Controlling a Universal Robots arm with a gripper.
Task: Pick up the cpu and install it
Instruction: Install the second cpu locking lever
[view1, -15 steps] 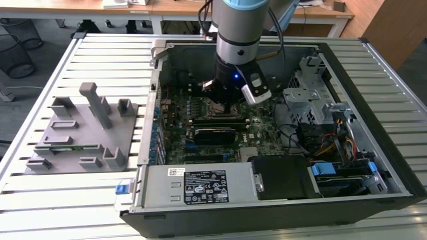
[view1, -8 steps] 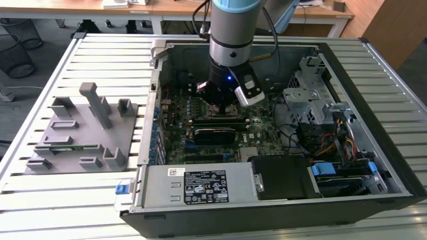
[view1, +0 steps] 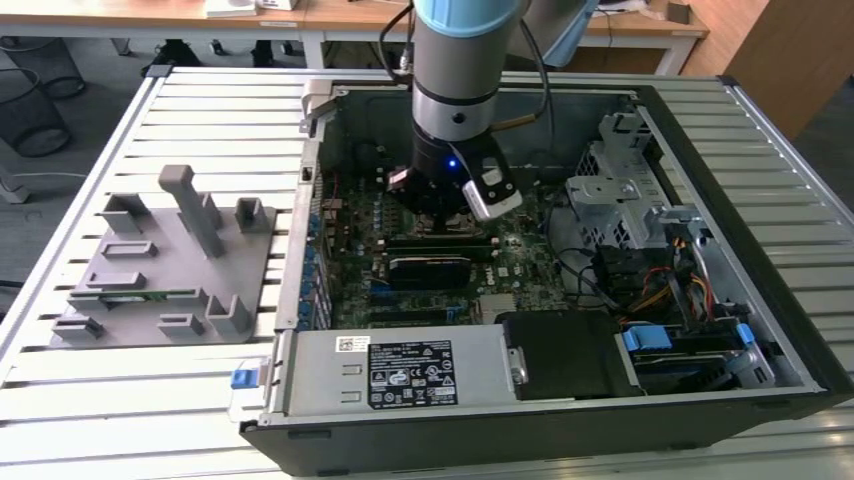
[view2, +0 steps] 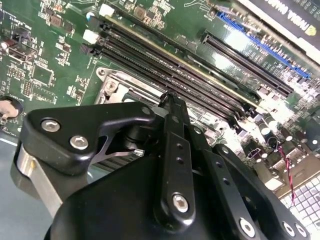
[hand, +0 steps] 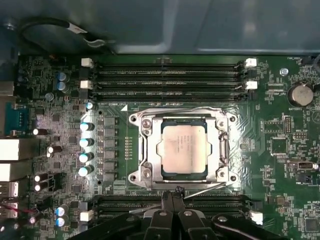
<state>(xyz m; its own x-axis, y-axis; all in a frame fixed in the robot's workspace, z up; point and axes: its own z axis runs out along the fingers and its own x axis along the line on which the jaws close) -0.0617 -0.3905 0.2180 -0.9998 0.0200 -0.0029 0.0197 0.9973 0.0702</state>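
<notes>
Your cpu (hand: 183, 148) sits flat inside the metal socket frame (hand: 145, 150) on the motherboard (hand: 290, 145), its silver top showing in the first wrist view, with memory slots (hand: 170, 77) running along two sides of the socket. The gripper (hand: 173, 196) hangs just beside the frame, apart from the chip; its black fingers (view2: 172, 150) look pressed together with nothing between them. In the exterior view the arm (view1: 454, 90) reaches down into the open computer case (view1: 747, 330), and a grey tray (view1: 160, 265) lies well apart on the exterior view's left
</notes>
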